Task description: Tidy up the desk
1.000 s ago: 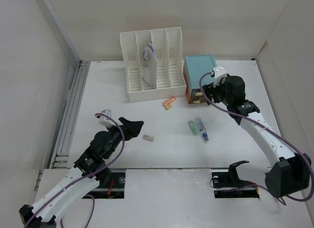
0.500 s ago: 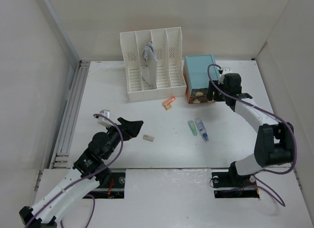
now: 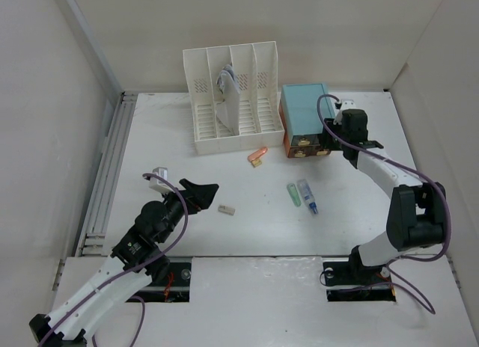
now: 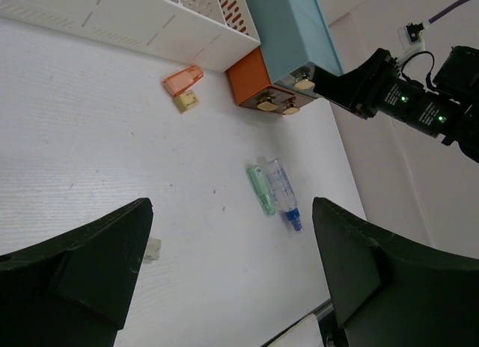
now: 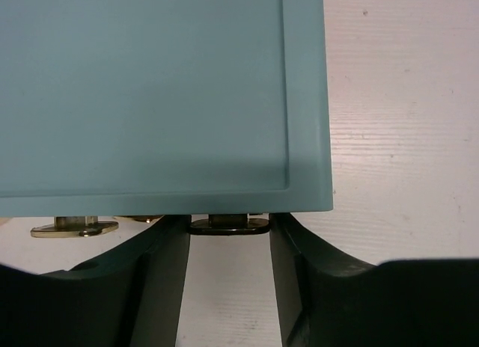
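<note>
White and matte, the desk [image 3: 224, 238] spreads under everything, with grey rails [image 3: 111, 167] along its left edge. The right gripper [image 5: 229, 246] pinches a brass knob [image 5: 228, 225] at the teal box's [image 5: 150, 93] front, touching both its ends. The left gripper [image 4: 232, 209] hangs released, jaws wide, above bare desk.

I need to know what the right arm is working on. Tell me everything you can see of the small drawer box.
The drawer box is a small block with a smooth teal top and an orange front carrying brass-coloured pulls. It sits flat on the desk at the far side, just right of the white file rack. The right gripper's jaws flank one pull; a firm grip cannot be confirmed.
</note>
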Action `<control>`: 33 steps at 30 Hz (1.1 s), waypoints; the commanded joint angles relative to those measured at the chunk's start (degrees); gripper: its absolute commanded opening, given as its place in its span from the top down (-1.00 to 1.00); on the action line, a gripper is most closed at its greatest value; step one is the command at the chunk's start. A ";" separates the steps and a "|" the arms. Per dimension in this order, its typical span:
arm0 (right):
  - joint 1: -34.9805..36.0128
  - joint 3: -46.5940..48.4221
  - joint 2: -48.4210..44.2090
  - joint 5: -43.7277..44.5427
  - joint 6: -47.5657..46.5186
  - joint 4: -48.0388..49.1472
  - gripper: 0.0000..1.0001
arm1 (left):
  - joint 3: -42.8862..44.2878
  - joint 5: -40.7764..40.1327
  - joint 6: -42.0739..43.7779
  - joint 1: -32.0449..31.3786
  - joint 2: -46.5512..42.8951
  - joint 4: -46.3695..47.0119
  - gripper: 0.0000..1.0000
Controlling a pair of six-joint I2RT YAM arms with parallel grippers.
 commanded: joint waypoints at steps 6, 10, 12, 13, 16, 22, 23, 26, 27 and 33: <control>0.07 -3.33 -6.75 -3.06 0.14 4.08 0.41 | 0.11 -0.46 0.45 -0.11 -0.10 1.42 -0.71; 0.07 -7.97 -11.84 -5.61 -2.50 -1.28 0.41 | 0.12 -0.46 0.45 -0.11 -1.24 0.81 -0.71; 0.07 -9.56 -15.01 -6.15 -3.03 -3.30 0.41 | 0.12 -0.46 0.45 -0.11 -1.24 1.33 -0.71; 0.07 -10.27 -16.06 -6.15 -3.64 -4.97 0.41 | 0.12 -0.46 0.45 -0.11 -0.63 1.33 -0.71; 0.07 -12.29 -19.23 -7.63 -4.26 -8.57 0.41 | -0.41 -0.46 0.45 -0.11 -0.01 2.12 -0.71; 0.06 -13.53 -23.10 -10.88 -5.06 -9.73 0.43 | 0.12 -0.46 0.45 -0.11 0.61 3.35 -0.71; 0.07 -13.53 -23.10 -11.41 -5.06 -9.73 0.32 | 0.12 -0.46 0.45 -0.11 0.61 3.35 -0.71; 0.07 -12.91 -21.87 -12.82 -5.66 -10.26 -0.58 | 0.12 -0.46 0.45 -0.11 0.61 3.35 -0.71; 0.07 -12.91 -21.87 -13.44 -5.67 -9.65 -0.79 | 0.12 -0.46 0.45 -0.11 0.61 3.35 -0.71; 0.07 -10.72 -27.14 -21.25 -10.85 -13.06 -0.82 | 0.12 -0.46 0.45 -0.11 1.13 2.83 -0.71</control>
